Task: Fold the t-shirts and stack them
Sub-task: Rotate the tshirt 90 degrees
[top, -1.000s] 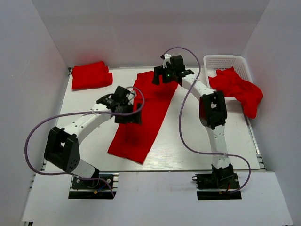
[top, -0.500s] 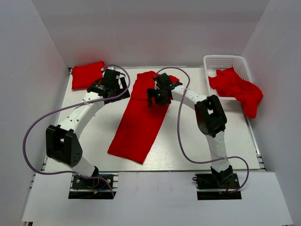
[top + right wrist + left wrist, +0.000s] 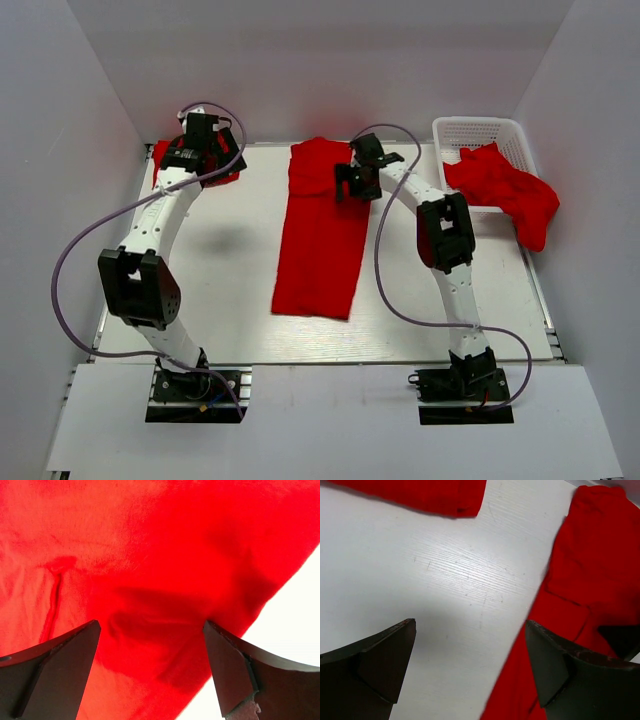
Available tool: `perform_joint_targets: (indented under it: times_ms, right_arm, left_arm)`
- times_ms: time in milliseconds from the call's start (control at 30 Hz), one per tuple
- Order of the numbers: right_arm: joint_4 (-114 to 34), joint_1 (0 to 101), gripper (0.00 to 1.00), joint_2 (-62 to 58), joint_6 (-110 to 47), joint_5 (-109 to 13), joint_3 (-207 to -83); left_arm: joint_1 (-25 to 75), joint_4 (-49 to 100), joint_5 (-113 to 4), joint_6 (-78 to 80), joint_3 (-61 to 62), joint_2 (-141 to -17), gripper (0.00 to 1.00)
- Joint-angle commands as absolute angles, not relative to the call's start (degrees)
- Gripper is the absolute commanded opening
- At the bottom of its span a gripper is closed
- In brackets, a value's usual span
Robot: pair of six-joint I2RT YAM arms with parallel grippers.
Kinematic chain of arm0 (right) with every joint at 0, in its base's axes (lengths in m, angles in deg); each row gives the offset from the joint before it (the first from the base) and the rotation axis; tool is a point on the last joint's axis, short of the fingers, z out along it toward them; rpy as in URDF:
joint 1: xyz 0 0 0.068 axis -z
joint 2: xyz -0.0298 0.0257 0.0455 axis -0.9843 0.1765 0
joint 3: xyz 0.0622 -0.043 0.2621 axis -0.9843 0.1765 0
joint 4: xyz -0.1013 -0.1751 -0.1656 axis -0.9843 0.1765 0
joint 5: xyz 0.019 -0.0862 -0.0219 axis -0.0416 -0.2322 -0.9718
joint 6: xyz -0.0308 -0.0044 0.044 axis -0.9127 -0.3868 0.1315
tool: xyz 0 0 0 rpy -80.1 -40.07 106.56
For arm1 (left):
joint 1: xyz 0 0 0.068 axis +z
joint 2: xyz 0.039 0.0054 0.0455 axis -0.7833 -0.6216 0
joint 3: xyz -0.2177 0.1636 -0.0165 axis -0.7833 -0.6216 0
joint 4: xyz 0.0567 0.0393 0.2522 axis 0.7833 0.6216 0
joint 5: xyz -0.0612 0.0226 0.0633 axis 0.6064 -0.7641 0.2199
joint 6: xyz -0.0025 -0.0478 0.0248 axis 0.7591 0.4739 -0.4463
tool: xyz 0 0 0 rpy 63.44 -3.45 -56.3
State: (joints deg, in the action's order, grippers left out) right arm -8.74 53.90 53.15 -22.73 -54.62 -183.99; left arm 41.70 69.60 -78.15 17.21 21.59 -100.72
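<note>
1. Top external view: a white table [image 3: 230, 290] stands inside a box of plain white walls [image 3: 330, 60]. Its faint wood grain shows only in the left wrist view.
2. At the far left corner lies a small folded t-shirt [image 3: 163, 165], bright red, partly hidden behind the left gripper [image 3: 200, 152]. That gripper's jaws stand wide apart with nothing between them.
3. The left wrist view adds a corner of the folded t-shirt at its top edge, bare table between the two dark fingers [image 3: 375, 665], and red cloth along its right side.
4. In the middle, a long t-shirt [image 3: 318, 240] lies flat, folded into a narrow strip that runs from the far edge toward the near edge.
5. The right gripper [image 3: 357, 180] is over the strip's far right edge. Its jaws are spread and hold nothing. Whether they touch the cloth, I cannot tell.
6. The right wrist view is almost all red cloth, with one seam on its left side and a sliver of white table at its lower right; the overhead view does not show that seam.
7. At the far right corner sits a white lattice basket [image 3: 478, 128]. A crumpled heap of t-shirts [image 3: 505, 190] spills over its near rim and past the table's right edge.
8. Count: two arms, two grippers, one basket, two separate shirts on the table, and one heap whose number cannot be told.
</note>
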Motion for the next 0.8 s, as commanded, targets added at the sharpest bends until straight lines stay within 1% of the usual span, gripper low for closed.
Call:
perform_joint_targets:
  times_ms: [0, 33, 67, 100, 167, 200, 267, 300, 367, 400, 433, 500, 533, 567, 600, 633, 667, 700, 733, 767]
  right_arm:
    - [-6.9, 59.2, 0.90, 61.2, -31.8, -51.9, -188.0]
    - [-8.2, 60.1, 0.90, 62.0, -33.7, -51.6, -191.9]
    - [-9.1, 60.1, 0.90, 62.7, -37.8, -52.2, -192.8]
    - [-12.3, 60.3, 0.90, 63.2, -40.5, -53.2, -194.6]
    - [-13.4, 61.1, 0.90, 63.5, -42.8, -52.4, -196.6]
    - [-14.3, 61.0, 0.90, 62.3, -43.5, -54.3, -198.6]
    - [-14.9, 60.6, 0.90, 60.3, -43.6, -55.8, -197.4]
    - [-15.4, 60.4, 0.90, 57.3, -44.1, -55.9, -196.1]
    - [-17.9, 60.1, 0.90, 52.3, -42.2, -54.7, -188.8]
    - [-18.2, 60.3, 0.90, 48.7, -40.7, -55.2, -187.1]
    - [-18.4, 60.2, 0.90, 45.5, -39.6, -55.8, -182.1]
    - [-18.3, 60.4, 0.90, 40.5, -35.0, -59.2, -178.5]
    - [-19.3, 60.6, 0.90, 36.8, -33.8, -60.4, -172.0]
    - [-19.7, 60.6, 0.90, 34.9, -29.7, -61.6, -169.5]
    - [-20.3, 60.7, 0.90, 29.4, -28.3, -62.1, -167.1]
    - [-20.2, 60.7, 0.90, 27.6, -27.0, -63.1, -160.2]
    - [-19.9, 60.6, 0.90, 25.9, -24.4, -63.8, -158.1]
    - [-19.0, 60.7, 0.90, 20.8, -22.4, -64.2, -153.7]
    - [-19.3, 60.6, 0.90, 19.2, -21.4, -65.6, -148.9]
    - [-19.2, 60.4, 0.90, 17.6, -21.1, -66.1, -146.7]
  left_arm:
    - [42.8, 68.6, -72.9, 13.6, 24.0, -102.5, 1.00]
    - [43.3, 67.9, -70.4, 11.9, 24.0, -103.9, 1.00]
    - [43.3, 67.4, -69.7, 11.3, 24.0, -104.7, 1.00]
    - [43.3, 67.4, -69.7, 11.3, 24.0, -105.7, 1.00]
    - [43.3, 69.9, -70.4, 10.8, 26.0, -109.1, 1.00]
    - [43.3, 71.2, -70.4, 10.8, 26.6, -110.6, 1.00]
    - [43.3, 71.2, -70.4, 10.8, 26.6, -110.6, 1.00]
    - [42.3, 71.2, -70.9, 10.8, 25.6, -110.6, 1.00]
    - [41.7, 69.8, -69.1, 10.3, 22.8, -110.6, 1.00]
    - [41.7, 69.1, -64.4, 9.7, 20.4, -110.6, 1.00]
    - [41.0, 68.4, -63.0, 9.1, 18.9, -109.8, 1.00]
    - [39.8, 66.2, -61.1, 9.1, 14.1, -108.3, 1.00]
    - [38.0, 65.3, -61.1, 9.1, 12.6, -106.5, 1.00]
    - [36.9, 63.7, -59.5, 9.1, 10.1, -105.8, 1.00]
    - [35.6, 63.2, -59.5, 9.1, 9.1, -105.2, 1.00]
    - [32.7, 63.2, -59.5, 9.1, 8.4, -104.6, 1.00]
    - [31.2, 63.2, -59.5, 9.1, 7.8, -104.6, 1.00]
    - [29.6, 63.2, -59.5, 9.1, 6.4, -104.6, 1.00]
    - [28.0, 63.2, -58.7, 9.1, 5.6, -104.6, 1.00]
    - [25.1, 63.2, -57.2, 9.9, 4.7, -104.6, 1.00]
